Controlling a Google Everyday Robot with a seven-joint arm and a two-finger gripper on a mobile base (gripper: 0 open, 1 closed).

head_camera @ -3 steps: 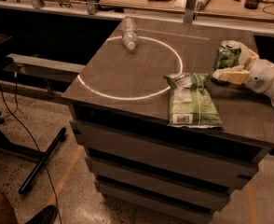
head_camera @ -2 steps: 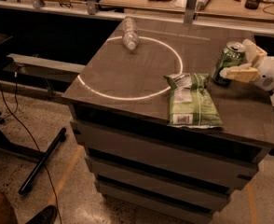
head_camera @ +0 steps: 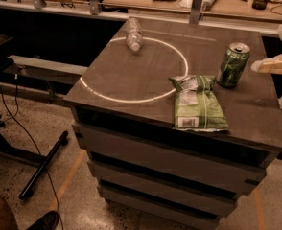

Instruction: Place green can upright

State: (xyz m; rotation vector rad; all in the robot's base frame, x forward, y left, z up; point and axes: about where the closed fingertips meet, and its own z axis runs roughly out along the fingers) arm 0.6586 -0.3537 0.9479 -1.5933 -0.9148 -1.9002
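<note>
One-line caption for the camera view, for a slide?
Green can stands upright on the table beside the snack bag; gripper clear of it at the frame's right edge.

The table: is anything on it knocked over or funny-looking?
Only the bottle: it lies on its side near the far edge, on the line of the white circle. The green can stands upright beside the snack bag, which lies flat. The tool is at the right edge, apart from the can.
</note>
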